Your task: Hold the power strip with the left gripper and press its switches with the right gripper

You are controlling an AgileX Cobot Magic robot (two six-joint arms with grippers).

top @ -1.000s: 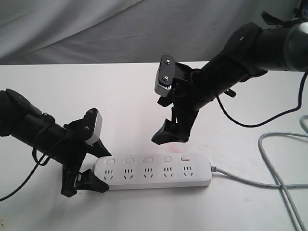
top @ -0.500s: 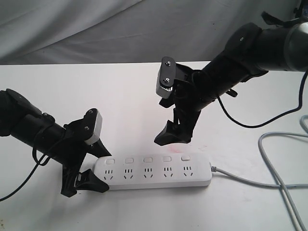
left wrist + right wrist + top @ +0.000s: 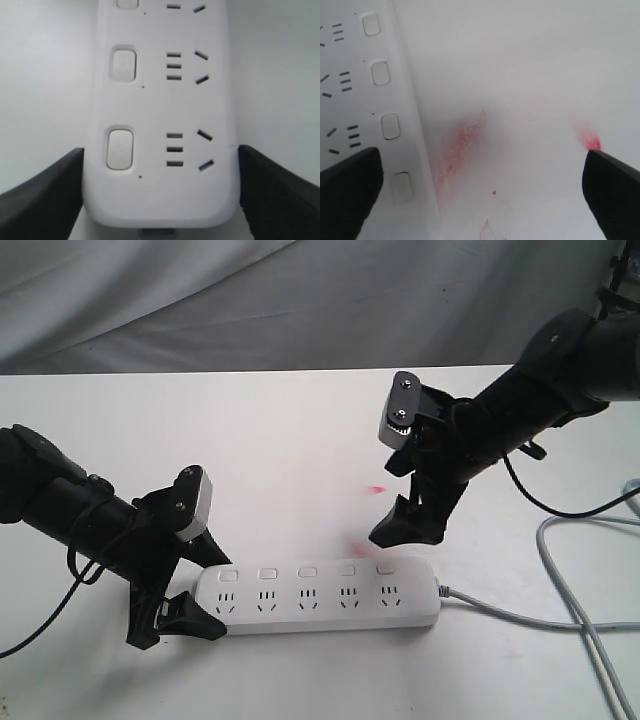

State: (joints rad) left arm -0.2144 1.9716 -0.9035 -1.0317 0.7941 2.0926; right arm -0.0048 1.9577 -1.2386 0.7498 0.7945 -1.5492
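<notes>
The white power strip (image 3: 320,598) lies flat near the table's front, its five square switches (image 3: 307,571) in a row along the far side. My left gripper (image 3: 200,590) is shut on the strip's left end; in the left wrist view its black fingers (image 3: 40,195) press both sides of the power strip (image 3: 160,190), next to the end switch (image 3: 120,148). My right gripper (image 3: 405,525) hangs open above the table just behind the strip's right end, touching nothing. In the right wrist view the right gripper (image 3: 480,200) is spread wide over bare table, with the switches (image 3: 390,126) to one side.
The strip's grey cord (image 3: 520,616) runs off to the right, and another grey cable (image 3: 590,540) loops near the right edge. Red smears (image 3: 377,489) mark the white table (image 3: 250,440). A grey cloth backdrop (image 3: 300,300) hangs behind.
My right arm has swung to the right, from over the strip's middle to behind its right end. The left gripper and the strip have not moved.
</notes>
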